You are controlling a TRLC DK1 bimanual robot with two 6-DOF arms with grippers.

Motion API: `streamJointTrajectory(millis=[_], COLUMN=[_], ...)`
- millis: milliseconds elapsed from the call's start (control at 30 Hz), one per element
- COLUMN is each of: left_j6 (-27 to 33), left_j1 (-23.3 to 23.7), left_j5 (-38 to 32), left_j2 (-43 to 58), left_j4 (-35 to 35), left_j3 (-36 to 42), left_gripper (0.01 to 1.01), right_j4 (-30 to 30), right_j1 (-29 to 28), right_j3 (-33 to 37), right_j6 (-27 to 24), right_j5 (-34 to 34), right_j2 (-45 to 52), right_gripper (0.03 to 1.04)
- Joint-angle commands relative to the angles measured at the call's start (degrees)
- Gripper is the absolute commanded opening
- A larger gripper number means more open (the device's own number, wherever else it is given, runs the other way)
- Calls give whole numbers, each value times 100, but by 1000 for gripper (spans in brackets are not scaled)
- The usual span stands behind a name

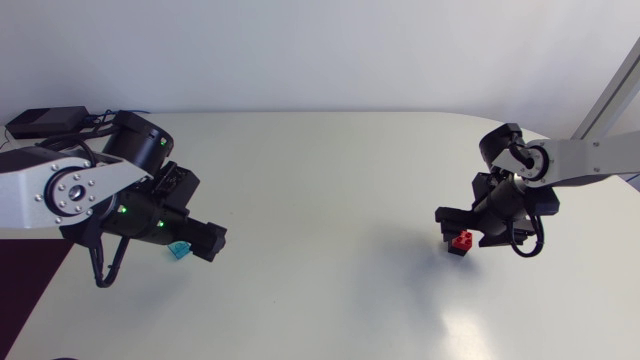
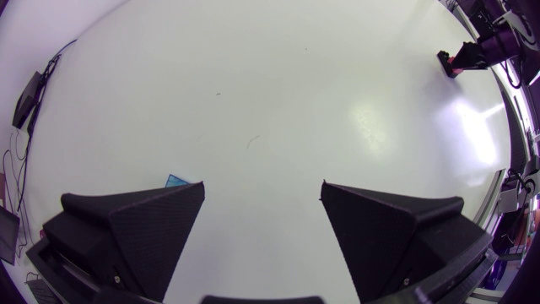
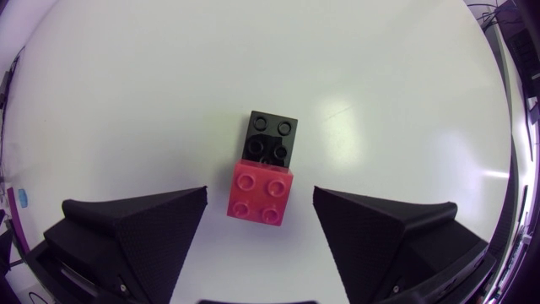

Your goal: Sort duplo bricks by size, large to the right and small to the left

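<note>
A red brick [image 3: 260, 181] sits on top of a black brick between the fingers of my right gripper [image 3: 260, 196], which is open with a gap on each side of the brick. The black brick [image 3: 272, 138] sticks out from under the red one just ahead of it. From above, the red brick [image 1: 462, 240] shows at the right under my right gripper [image 1: 458, 233]. At the left, a small teal brick [image 1: 179, 250] lies beside my left gripper [image 1: 213, 240], which is open and empty. In the left wrist view the teal brick [image 2: 177, 180] peeks out beside one finger [image 2: 143, 224].
A black box with cables [image 1: 50, 120] sits at the table's far left corner. The rounded table edge [image 1: 560, 135] runs behind my right arm.
</note>
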Motion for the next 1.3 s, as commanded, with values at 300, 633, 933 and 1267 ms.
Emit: streamJointTrajectory(millis=[300, 633, 933, 1267], left_j6=[43, 43, 35, 35], left_j1=[-41, -41, -200, -340], left_j5=[47, 47, 47, 56], left_j2=[74, 57, 57, 4], left_j4=[75, 83, 136, 136], left_j3=[37, 1, -78, -113], left_gripper=[956, 956, 956, 959], right_j4=[272, 352, 369, 185], right_j1=[296, 1175, 2203, 3240], right_j3=[-73, -433, -468, 261], right_j6=[119, -391, -760, -1076], right_j5=[311, -40, -506, -805], right_j2=[-99, -908, -785, 296], right_gripper=[307, 256, 261, 508])
